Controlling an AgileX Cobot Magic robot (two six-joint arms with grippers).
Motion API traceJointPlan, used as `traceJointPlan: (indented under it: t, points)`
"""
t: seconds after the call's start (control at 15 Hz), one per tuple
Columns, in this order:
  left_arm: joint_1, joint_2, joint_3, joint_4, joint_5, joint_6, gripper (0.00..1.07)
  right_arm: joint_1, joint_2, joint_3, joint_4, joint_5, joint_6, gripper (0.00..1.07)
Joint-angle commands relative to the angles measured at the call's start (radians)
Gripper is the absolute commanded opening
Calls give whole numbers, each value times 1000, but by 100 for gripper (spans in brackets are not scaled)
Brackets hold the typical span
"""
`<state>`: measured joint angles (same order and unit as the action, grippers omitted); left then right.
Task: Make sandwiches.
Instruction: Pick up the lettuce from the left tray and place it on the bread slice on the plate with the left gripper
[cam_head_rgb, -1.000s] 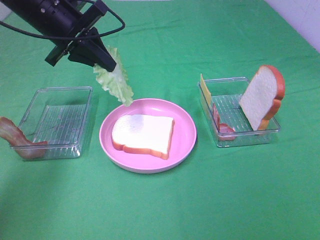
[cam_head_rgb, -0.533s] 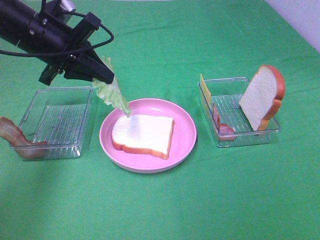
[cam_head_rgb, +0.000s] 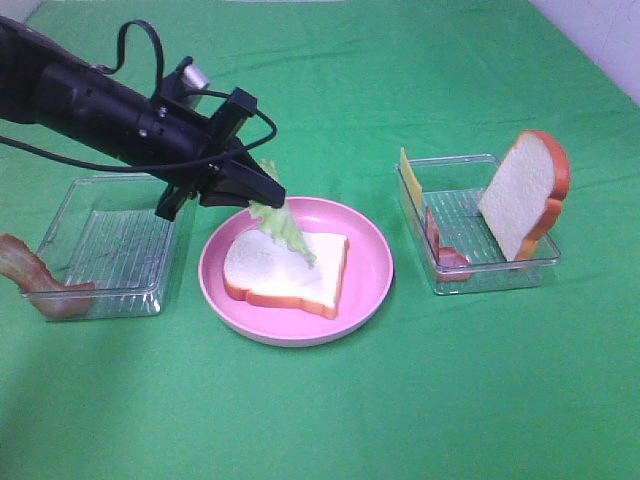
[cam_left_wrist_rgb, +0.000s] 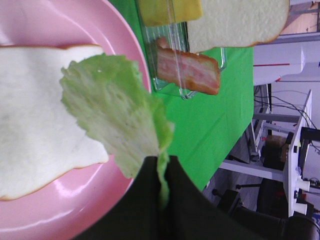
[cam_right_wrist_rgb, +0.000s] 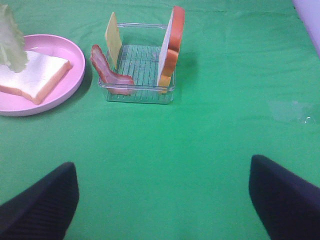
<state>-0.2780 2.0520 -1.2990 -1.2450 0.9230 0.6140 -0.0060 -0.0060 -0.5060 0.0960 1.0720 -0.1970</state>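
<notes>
Green lettuce (cam_head_rgb: 287, 228) (in left pincer (cam_head_rgb: 265, 195)) overhangs bread (cam_head_rgb: 285, 272).

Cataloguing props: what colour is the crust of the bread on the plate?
Orange-brown, edging the flat white bread slice; clearest from exterior high.

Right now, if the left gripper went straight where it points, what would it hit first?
Likely the bread slice on the pink plate; the lettuce leaf in the left gripper would touch first.
</notes>
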Motion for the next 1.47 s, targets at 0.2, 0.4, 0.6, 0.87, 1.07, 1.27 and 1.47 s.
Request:
traceJointPlan:
  t: [0.2, 0.4, 0.6, 0.87, 1.07, 1.27, 1.47]
  points:
    - [-60, 38, -6, -26, -65, 78, 0, -6, -11, 1, 7, -5, -13, 87]
    - [-60, 75, -6, 77, -110, 92, 0, -6, -11, 1, 7, -5, -13, 87]
    - [-60, 75, -6, 145, -166, 91, 0, -6, -11, 1, 7, -5, -13, 87]
    - [-60, 75, -6, 159, -207, 72, 9, -6, -11, 1, 7, -5, -13, 87]
    - [-60, 60, -6, 159, -206, 65, 62, -6, -11, 1, 7, -5, -13, 87]
    - [-58, 20, -7, 165, -208, 63, 73, -6, -11, 1, 7, -5, -13, 87]
    - [-48, -95, -8, 350, -223, -145, 73, -6, -11, 1, 7, -5, -13, 87]
